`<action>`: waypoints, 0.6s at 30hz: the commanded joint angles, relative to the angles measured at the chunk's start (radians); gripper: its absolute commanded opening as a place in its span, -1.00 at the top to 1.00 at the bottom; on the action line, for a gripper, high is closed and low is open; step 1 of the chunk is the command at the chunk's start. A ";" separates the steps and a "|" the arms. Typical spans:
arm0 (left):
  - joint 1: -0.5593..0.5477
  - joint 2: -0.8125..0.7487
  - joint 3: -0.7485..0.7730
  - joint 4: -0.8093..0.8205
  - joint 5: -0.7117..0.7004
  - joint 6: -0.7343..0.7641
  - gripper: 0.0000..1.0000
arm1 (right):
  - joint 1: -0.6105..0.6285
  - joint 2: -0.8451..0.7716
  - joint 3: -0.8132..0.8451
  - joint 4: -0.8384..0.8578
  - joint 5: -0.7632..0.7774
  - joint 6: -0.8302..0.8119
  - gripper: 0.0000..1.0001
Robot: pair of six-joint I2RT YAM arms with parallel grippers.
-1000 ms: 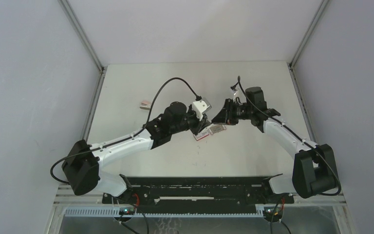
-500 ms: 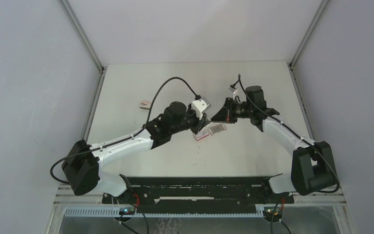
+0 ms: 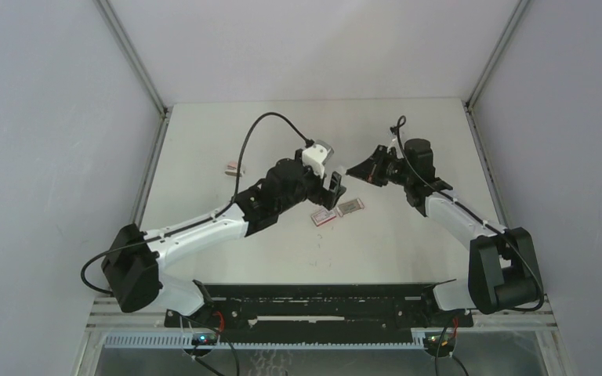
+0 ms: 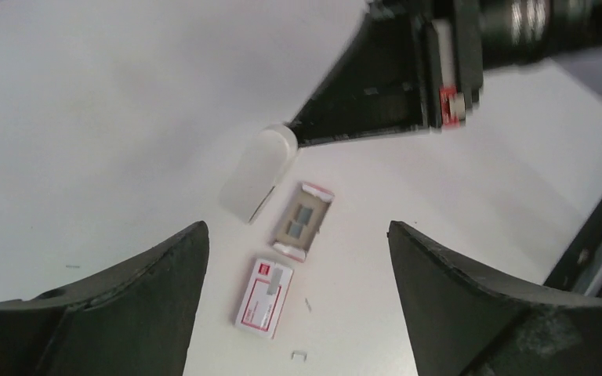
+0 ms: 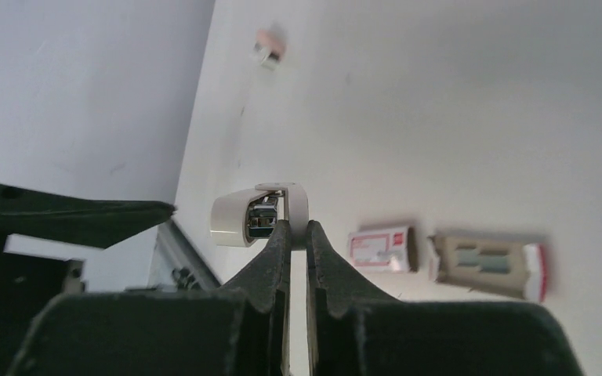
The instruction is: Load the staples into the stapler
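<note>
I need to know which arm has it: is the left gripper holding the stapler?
No, the left gripper stands wide open with nothing between its fingers, while the right gripper pinches the stapler.

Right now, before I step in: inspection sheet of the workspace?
Surface: white table, faint marks.
Job's things: staples in open tray on table; box sleeve beside it; white stapler pinched in right tool.
Clutter: loose staple; small pink-white item, far left.
Tools: left tool open, over tray; right tool shut on stapler.
Cables: black wrist cable looping above left arm.
Surroundings: grey walls, metal frame posts.
</note>
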 commanded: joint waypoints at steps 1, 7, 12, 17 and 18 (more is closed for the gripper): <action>0.059 0.055 0.184 -0.110 -0.180 -0.241 -0.76 | 0.029 0.014 0.011 0.127 0.279 -0.020 1.00; 0.182 0.131 0.186 -0.049 -0.036 -0.466 -0.70 | 0.099 0.054 0.030 0.127 0.523 -0.032 1.00; 0.192 0.220 0.265 -0.061 0.007 -0.470 -0.71 | 0.137 0.096 0.065 0.131 0.590 -0.065 1.00; 0.199 0.300 0.333 -0.077 0.041 -0.473 -0.70 | 0.153 0.153 0.102 0.129 0.595 -0.080 1.00; 0.199 0.313 0.345 -0.084 0.048 -0.473 -0.71 | 0.156 0.162 0.108 0.130 0.595 -0.082 1.00</action>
